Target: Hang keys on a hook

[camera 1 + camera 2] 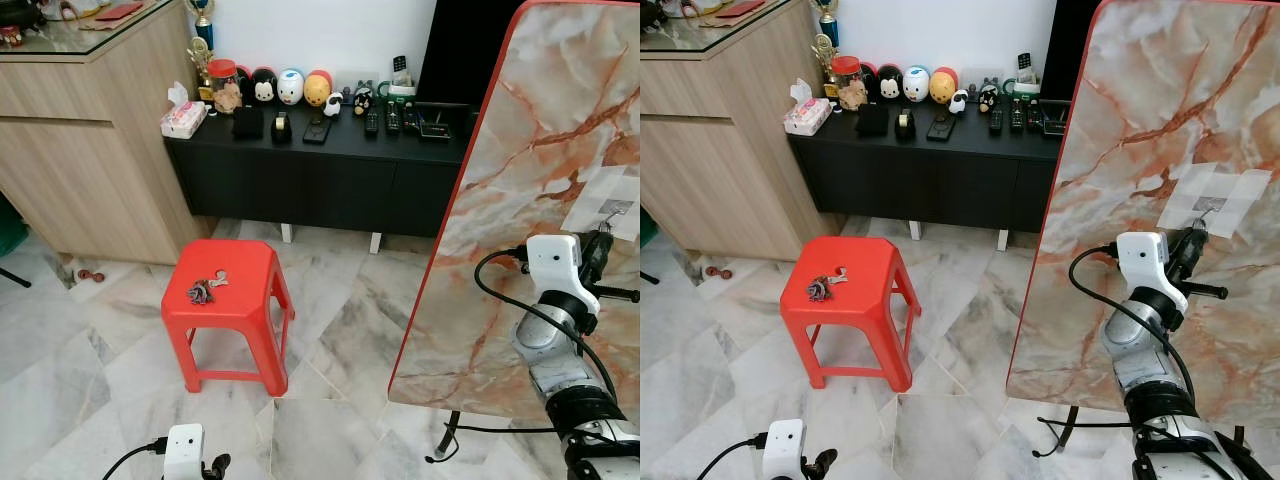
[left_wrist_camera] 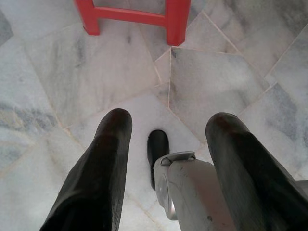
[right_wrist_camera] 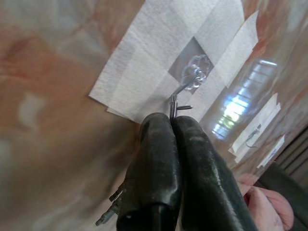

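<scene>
My right gripper (image 3: 171, 121) is raised against the marble-patterned board (image 1: 520, 200). It is shut on a thin metal key ring, whose tip touches the clear hook (image 3: 192, 76) taped onto white paper. Keys (image 3: 108, 214) dangle below the fingers. From the head, the same gripper (image 1: 1188, 252) sits just under the taped patch (image 1: 1215, 200). A second bunch of keys (image 1: 203, 291) lies on top of the red stool (image 1: 245, 265). My left gripper (image 2: 166, 122) hangs open low over the floor, nothing between its fingers.
A black low cabinet (image 1: 320, 165) with figurines and remotes runs along the back wall. A wooden cabinet (image 1: 90, 150) stands at the left. The board's stand and a cable (image 1: 450, 440) rest on the marble floor. Something pink shows beside the board.
</scene>
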You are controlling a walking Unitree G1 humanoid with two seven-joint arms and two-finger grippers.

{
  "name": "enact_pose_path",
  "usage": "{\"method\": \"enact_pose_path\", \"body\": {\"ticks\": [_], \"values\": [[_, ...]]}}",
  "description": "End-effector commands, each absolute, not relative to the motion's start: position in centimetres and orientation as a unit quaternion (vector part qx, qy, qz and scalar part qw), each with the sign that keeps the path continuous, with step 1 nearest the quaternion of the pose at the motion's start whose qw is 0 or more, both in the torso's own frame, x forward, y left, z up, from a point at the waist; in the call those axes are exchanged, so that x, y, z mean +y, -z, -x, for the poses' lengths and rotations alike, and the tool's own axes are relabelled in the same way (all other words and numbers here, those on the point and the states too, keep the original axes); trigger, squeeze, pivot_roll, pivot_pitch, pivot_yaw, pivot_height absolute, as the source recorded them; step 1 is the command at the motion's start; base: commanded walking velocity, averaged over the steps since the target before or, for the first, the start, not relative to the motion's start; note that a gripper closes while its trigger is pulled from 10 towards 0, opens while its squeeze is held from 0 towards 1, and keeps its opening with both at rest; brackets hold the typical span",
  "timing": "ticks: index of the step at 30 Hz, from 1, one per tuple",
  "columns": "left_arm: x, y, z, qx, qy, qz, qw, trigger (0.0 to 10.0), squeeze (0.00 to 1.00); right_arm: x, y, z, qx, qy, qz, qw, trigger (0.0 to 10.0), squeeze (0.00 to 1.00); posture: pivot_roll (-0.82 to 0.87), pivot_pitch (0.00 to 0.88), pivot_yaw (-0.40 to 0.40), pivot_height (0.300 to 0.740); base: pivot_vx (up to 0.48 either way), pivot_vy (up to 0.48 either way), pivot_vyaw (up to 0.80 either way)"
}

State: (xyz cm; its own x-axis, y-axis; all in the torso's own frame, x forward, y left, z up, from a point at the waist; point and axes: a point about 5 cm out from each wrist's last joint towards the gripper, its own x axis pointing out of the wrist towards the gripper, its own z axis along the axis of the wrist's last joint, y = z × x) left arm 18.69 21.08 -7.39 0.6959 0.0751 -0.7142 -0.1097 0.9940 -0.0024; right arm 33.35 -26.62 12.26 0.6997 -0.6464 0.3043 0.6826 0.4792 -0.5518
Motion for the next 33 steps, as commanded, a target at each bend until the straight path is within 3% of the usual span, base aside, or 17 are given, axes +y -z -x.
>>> {"method": "enact_pose_path", "body": {"ticks": [1, 9, 18, 19, 20, 25, 28, 33], "values": [[21.1, 7.7, -18.2, 0.392, -0.058, 0.031, 0.918, 10.0, 0.0, -26.2, -12.3, -33.6, -0.026, 0.381, 0.317, 0.868, 10.0, 1.0, 0.12, 0.07, -0.022, 0.74, 0.0, 0.0, 0.0], [21.2, 7.7, -18.1, 0.393, -0.059, 0.03, 0.917, 10.0, 0.0, -25.5, -12.0, -33.7, -0.028, 0.361, 0.309, 0.88, 10.0, 1.0, 0.12, 0.072, -0.022, 0.74, 0.0, 0.0, 0.0], [21.1, 7.7, -18.1, 0.394, -0.058, 0.03, 0.917, 10.0, 0.0, -23.2, -11.4, -33.4, -0.071, 0.284, 0.288, 0.912, 10.0, 1.0, 0.12, 0.073, -0.024, 0.74, 0.0, 0.0, 0.0], [21.1, 7.7, -18.0, 0.395, -0.058, 0.029, 0.917, 10.0, 0.0, -22.3, -11.0, -32.7, -0.094, 0.252, 0.305, 0.914, 10.0, 0.15, 0.11, 0.072, -0.025, 0.74, 0.0, 0.0, 0.0], [21.1, 7.7, -18.0, 0.395, -0.058, 0.029, 0.917, 10.0, 0.0, -21.8, -10.5, -32.3, -0.096, 0.235, 0.303, 0.918, 10.0, 0.0, 0.11, 0.073, -0.026, 0.74, 0.0, 0.0, 0.0], [21.1, 7.7, -18.0, 0.395, -0.057, 0.028, 0.916, 10.0, 0.0, -20.1, -7.2, -30.8, -0.036, 0.147, 0.257, 0.955, 10.0, 0.0, 0.11, 0.075, -0.025, 0.74, 0.0, 0.0, 0.0], [21.1, 7.7, -18.1, 0.397, -0.055, 0.026, 0.916, 10.0, 0.0, -19.5, -3.9, -30.0, 0.071, 0.109, 0.177, 0.976, 10.0, 0.0, 0.1, 0.073, -0.024, 0.74, 0.0, 0.0, 0.0], [21.2, 7.7, -18.2, 0.399, -0.055, 0.022, 0.915, 10.0, 0.0, -20.1, 1.0, -27.3, 0.233, 0.141, 0.071, 0.96, 10.0, 0.0, 0.12, 0.068, -0.026, 0.74, 0.0, 0.0, 0.0]]}}
